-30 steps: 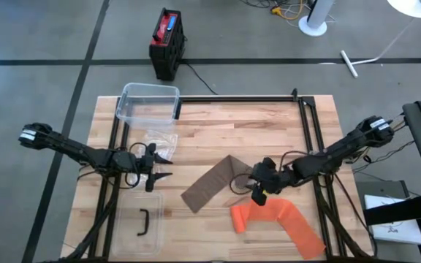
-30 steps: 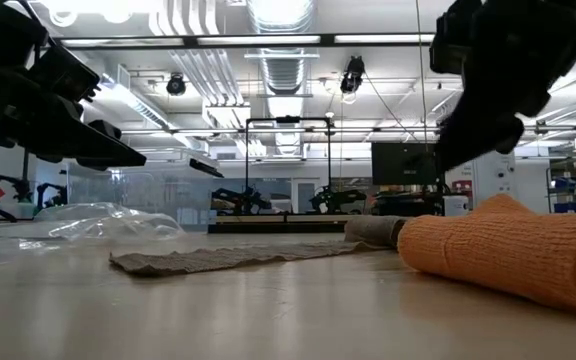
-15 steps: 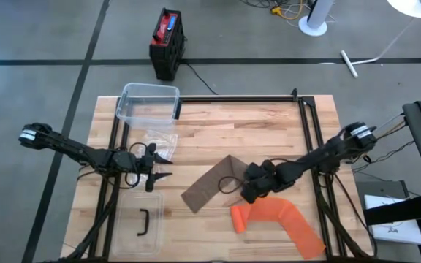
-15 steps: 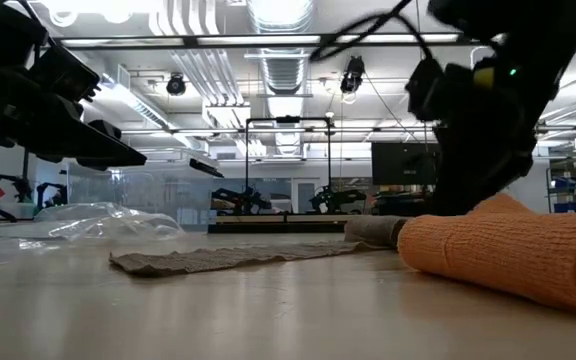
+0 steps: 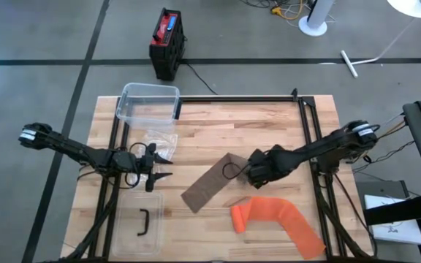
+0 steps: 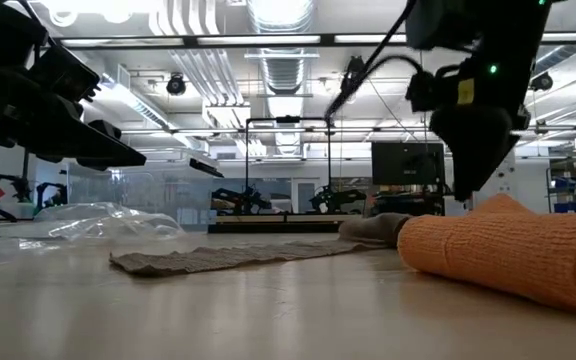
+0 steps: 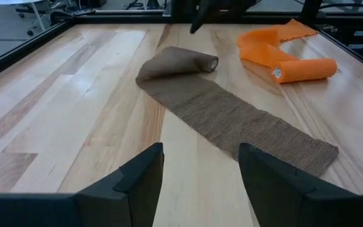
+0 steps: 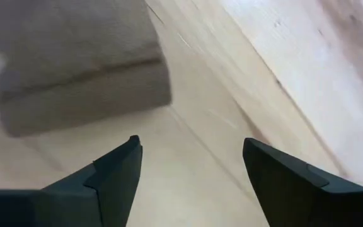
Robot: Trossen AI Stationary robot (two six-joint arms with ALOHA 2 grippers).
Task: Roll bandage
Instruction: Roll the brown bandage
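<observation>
The brown bandage (image 5: 209, 184) lay just below the centre of the high view on the wooden table (image 5: 269, 124), a flat woven strip running from lower left up to a small rolled end (image 7: 188, 61) at its upper right. Just below it, towards the lower right of the frame, sat an orange bandage (image 5: 272, 217), part rolled with its tail trailing off to the right.

The right gripper (image 5: 253, 170) hung right of centre, right beside the rolled end of the brown strip; in its wrist view its fingers (image 8: 112, 180) stood apart with bare wood between them and the roll just ahead. The left gripper (image 5: 156, 166) waited left of centre, well apart from both bandages, its jaws likewise spread and empty.

The cloth looked light, soft and limp, so it would likely slide or bunch on the smooth wood rather than turn if pushed from one side only. The sensible place to take it seemed to be the rolled end, pinched across its width, with the flat tail kept straight so the layers stack evenly. Too loose a hold would probably let the coil spring open

A clear plastic bin (image 5: 149, 102) stood at the upper left of the table
</observation>
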